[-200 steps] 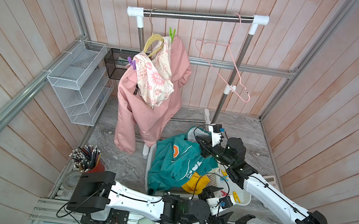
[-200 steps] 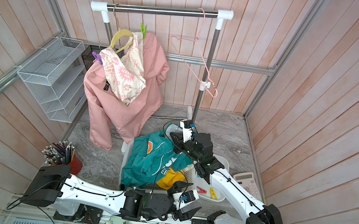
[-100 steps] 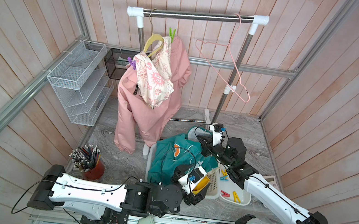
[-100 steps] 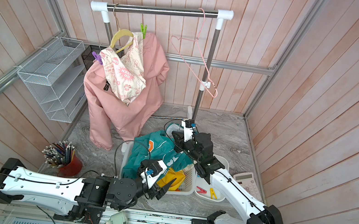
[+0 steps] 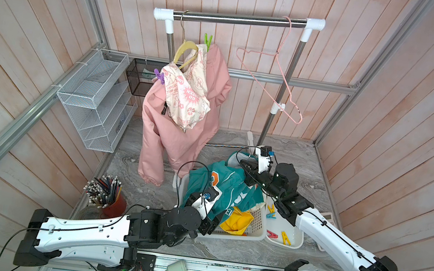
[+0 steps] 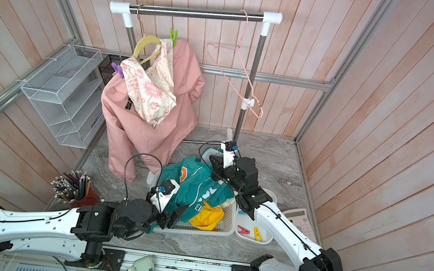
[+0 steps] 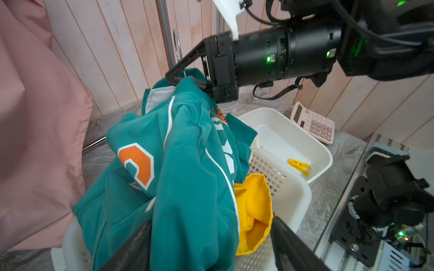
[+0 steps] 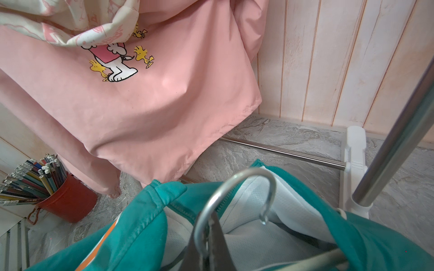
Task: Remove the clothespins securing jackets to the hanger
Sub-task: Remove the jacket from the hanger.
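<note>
Green clothespin (image 5: 208, 42) stands upright, handles pointing up.

Mock laundry booth in a lab, plank walls (image 5: 393, 81), aluminium frame (image 5: 5, 137), clothes rail (image 5: 239, 18)

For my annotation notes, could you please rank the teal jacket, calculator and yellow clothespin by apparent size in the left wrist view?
Largest to smallest:
teal jacket
calculator
yellow clothespin
The jacket is nearest the camera, which enlarges it, but the order is clear.
</note>
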Robot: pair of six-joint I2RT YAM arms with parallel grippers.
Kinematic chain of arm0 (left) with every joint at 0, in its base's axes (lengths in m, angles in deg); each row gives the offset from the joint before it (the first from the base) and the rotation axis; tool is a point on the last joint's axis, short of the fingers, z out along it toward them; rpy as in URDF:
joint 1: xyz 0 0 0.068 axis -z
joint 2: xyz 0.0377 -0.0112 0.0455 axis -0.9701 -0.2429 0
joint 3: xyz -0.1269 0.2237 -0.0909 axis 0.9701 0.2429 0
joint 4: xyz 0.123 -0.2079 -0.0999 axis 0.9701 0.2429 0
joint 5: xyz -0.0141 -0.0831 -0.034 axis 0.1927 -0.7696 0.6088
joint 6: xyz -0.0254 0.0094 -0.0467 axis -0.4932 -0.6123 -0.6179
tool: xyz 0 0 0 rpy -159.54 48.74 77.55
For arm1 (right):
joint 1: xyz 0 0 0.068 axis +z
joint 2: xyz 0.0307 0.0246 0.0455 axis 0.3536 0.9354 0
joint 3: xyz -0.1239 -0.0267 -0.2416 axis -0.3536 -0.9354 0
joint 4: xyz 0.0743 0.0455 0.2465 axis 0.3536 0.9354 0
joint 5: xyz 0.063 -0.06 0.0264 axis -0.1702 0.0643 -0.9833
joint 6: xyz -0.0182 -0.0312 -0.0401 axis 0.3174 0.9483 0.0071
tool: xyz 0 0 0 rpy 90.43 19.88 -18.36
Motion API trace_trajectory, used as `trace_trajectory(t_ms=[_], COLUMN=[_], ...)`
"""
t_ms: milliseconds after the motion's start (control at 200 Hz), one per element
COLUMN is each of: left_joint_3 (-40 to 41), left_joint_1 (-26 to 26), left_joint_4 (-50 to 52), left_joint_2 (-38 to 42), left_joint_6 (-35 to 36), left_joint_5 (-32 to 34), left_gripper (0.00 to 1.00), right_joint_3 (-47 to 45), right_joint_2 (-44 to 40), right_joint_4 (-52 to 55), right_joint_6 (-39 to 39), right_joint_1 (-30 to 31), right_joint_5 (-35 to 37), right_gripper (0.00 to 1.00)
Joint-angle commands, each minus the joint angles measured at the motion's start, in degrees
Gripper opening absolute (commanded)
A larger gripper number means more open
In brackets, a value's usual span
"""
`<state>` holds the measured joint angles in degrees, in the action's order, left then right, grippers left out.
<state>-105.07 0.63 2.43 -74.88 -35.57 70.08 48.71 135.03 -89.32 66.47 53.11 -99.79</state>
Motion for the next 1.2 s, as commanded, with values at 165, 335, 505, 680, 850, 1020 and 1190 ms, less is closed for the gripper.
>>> trace_trajectory(t_ms=[165,335,505,680,850,1020,1190], left_joint_3=[2.8,2.7,2.9,3.9,4.7,7.4,10.2], left_joint_1=[-5.8,-7.7,-7.9,-7.9,-7.8,-7.9,-7.9], left_joint_4=[1.4,0.2,-0.2,-1.4,-2.4,-3.1,-4.2], left_joint_2=[0.9,1.0,1.2,3.1,5.1,9.0,13.4], left_joint_6=[0.1,1.7,2.5,2.9,2.9,2.2,1.5], left_joint_5=[-9.7,-11.3,-10.8,-10.3,-9.5,-9.2,-8.5], left_gripper=[0.60,0.38,0.24,0.01,0.00,0.00,0.00], right_joint_3=[2.4,2.3,2.5,2.6,2.5,2.5,2.6], right_joint_2=[0.3,0.3,0.5,0.6,1.0,1.8,2.5], right_joint_4=[0.3,0.7,1.2,1.7,2.2,2.6,2.7], right_joint_6=[-0.6,-0.6,-0.6,-1.3,-2.0,-3.7,-4.5], right_joint_1=[-0.9,-1.0,-1.5,-2.2,-3.5,-7.0,-8.8], right_joint_5=[-0.2,-0.1,0.1,1.3,2.4,2.4,1.0], right_gripper=[0.00,0.00,0.00,0.00,0.00,0.00,0.00])
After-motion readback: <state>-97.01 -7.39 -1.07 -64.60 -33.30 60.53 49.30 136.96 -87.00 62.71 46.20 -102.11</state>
